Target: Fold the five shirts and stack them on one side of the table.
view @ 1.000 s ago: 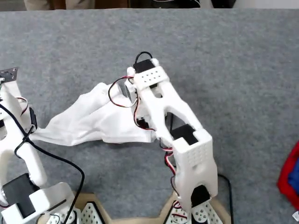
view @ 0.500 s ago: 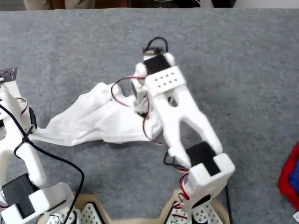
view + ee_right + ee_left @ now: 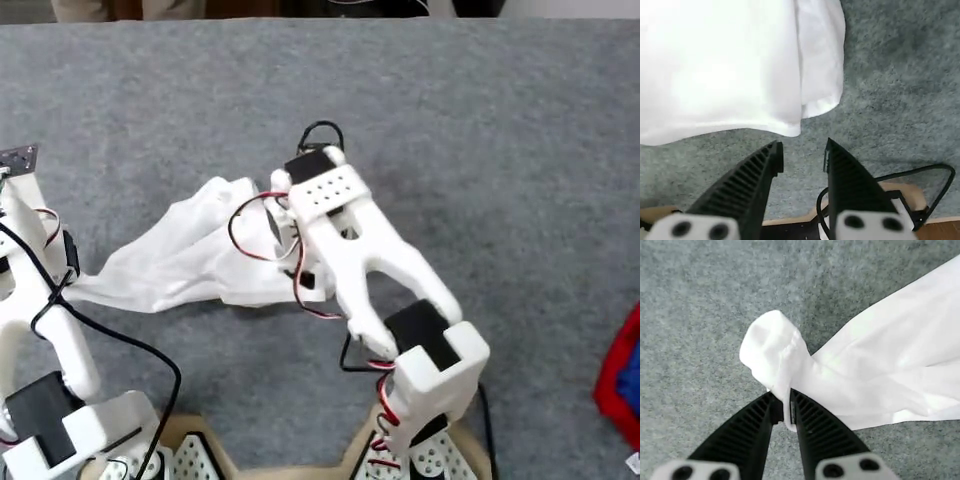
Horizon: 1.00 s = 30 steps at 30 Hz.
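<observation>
A white shirt point(image 3: 190, 255) lies crumpled on the grey carpeted table point(image 3: 500, 150), left of centre. My left gripper point(image 3: 786, 407) is shut on a bunched corner of the shirt point(image 3: 880, 355); from above, that corner tapers to a point at the left arm point(image 3: 40, 300). The right arm point(image 3: 325, 190) hangs over the shirt's right edge. My right gripper point(image 3: 802, 150) is open with nothing between its fingers, just above the carpet beside the hem of the shirt point(image 3: 715, 65).
A red and blue piece of cloth point(image 3: 622, 375) lies at the table's right edge. Cables point(image 3: 910, 185) and the arm bases point(image 3: 300, 455) sit along the near edge. Bare carpet stretches across the back and right of the table.
The right arm swung out to the right and farther back, then came back left over the shirt's right edge. The left arm and its held corner stayed put.
</observation>
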### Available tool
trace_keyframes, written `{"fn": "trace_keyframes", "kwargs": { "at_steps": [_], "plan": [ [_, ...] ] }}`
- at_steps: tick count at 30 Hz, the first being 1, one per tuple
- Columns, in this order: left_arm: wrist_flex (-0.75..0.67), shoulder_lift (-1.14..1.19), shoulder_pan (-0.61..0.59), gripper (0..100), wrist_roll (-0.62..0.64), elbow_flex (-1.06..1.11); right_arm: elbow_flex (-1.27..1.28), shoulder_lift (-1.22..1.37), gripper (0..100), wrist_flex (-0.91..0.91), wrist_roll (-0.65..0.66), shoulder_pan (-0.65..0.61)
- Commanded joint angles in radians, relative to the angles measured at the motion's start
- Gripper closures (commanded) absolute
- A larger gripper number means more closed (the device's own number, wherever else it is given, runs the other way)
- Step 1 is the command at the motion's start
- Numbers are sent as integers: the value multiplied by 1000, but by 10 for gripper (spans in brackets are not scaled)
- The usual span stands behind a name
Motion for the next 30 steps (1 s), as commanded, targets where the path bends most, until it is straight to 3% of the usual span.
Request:
{"fn": "trace_keyframes", "kwargs": {
  "at_steps": [1, 18, 23, 30],
  "plan": [
    [-3, -12, 3, 981, 0, -40, 22, -2, 854, -17, -32, -15],
    [-5, -12, 5, 981, 0, -40, 143, -1, 857, -184, -66, -31],
    [-5, -12, 5, 981, 0, -40, 145, -1, 941, -207, -55, -28],
    [-5, -13, 5, 981, 0, -40, 143, -4, 951, -203, -55, -25]
  ]
}}
